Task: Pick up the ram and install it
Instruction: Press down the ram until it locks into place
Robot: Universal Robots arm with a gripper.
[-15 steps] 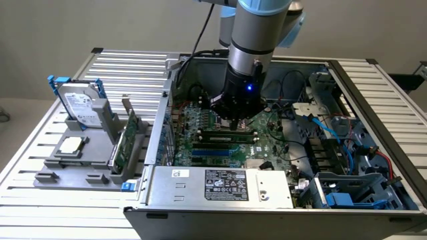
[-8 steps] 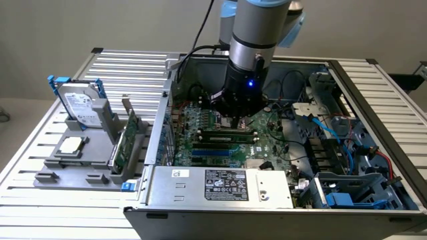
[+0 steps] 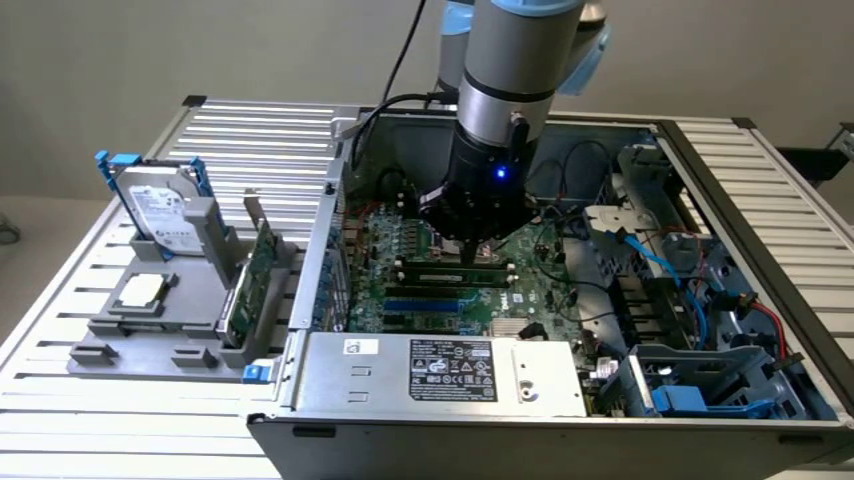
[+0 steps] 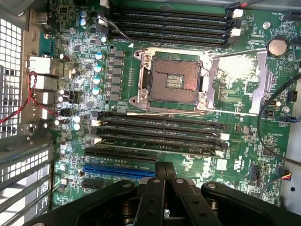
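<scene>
A slatted metal work table (image 3: 254, 140) before a plain pale wall carries an open computer case (image 3: 747, 300), lying on its side with the green motherboard (image 3: 547, 285) exposed. The robot arm (image 3: 514, 60) descends into the case from above, and its gripper (image 3: 470, 243) sits low over the board, the fingers brought together with nothing visibly clamped between them. Directly beneath the fingertips in the exterior view, the ram (image 3: 454, 267) lies as a long dark-and-green stick seated lengthwise along the memory slots, just beside the gripper tip; whether the two touch cannot be told. In the wrist view the closed fingers (image 4: 160, 188) point toward a bank of long black memory slots (image 4: 160, 132), with the empty processor socket (image 4: 171, 80) beyond and a blue slot (image 4: 117, 170) near the gripper body. On the exterior view's left, a grey fixture (image 3: 174, 310) on the table holds an upright hard drive (image 3: 158, 210) and a green expansion card (image 3: 247, 290). A power supply (image 3: 441, 370) with a label occupies the case's near edge.
</scene>
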